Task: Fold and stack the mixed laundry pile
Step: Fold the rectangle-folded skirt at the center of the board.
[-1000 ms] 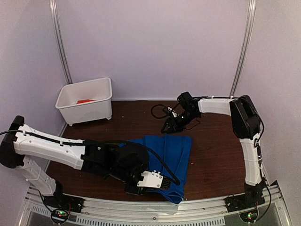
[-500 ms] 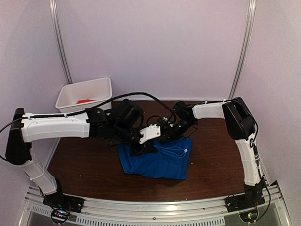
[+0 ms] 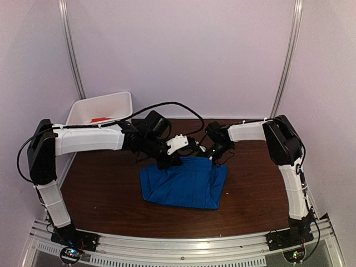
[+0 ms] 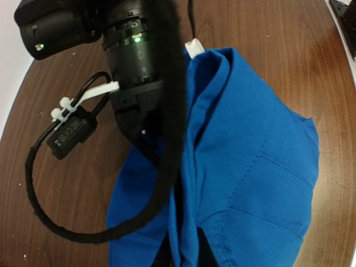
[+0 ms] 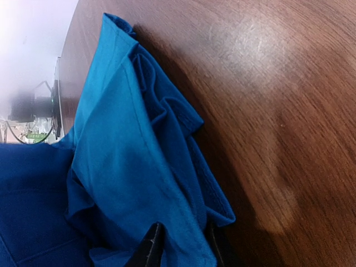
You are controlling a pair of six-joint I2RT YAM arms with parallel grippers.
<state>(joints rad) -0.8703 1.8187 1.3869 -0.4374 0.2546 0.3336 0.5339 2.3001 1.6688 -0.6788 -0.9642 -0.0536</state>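
The royal-blue garment [image 3: 183, 183] lies folded over on the brown table [image 3: 100, 189], its far edge lifted. My left gripper [image 3: 188, 156] is shut on that far edge; in the left wrist view a ridge of blue cloth [image 4: 245, 167] runs between the dark fingers [image 4: 216, 253]. My right gripper [image 3: 210, 156] is partly open at the same edge right beside it, with a bunched blue fold [image 5: 139, 167] between its fingers [image 5: 149, 247]. Only a small patch of the orange-red T-shirt [image 3: 100, 119] shows, inside the white bin.
The white plastic bin [image 3: 119, 100] stands at the back left corner against the wall. A black cable loops over the left arm and across the left wrist view [image 4: 161, 183]. The right arm's wrist [image 4: 133, 50] sits close to my left gripper.
My left gripper carried the garment's near edge from the front of the table to the back, folding the blue cloth in half. It now sits next to the right gripper.
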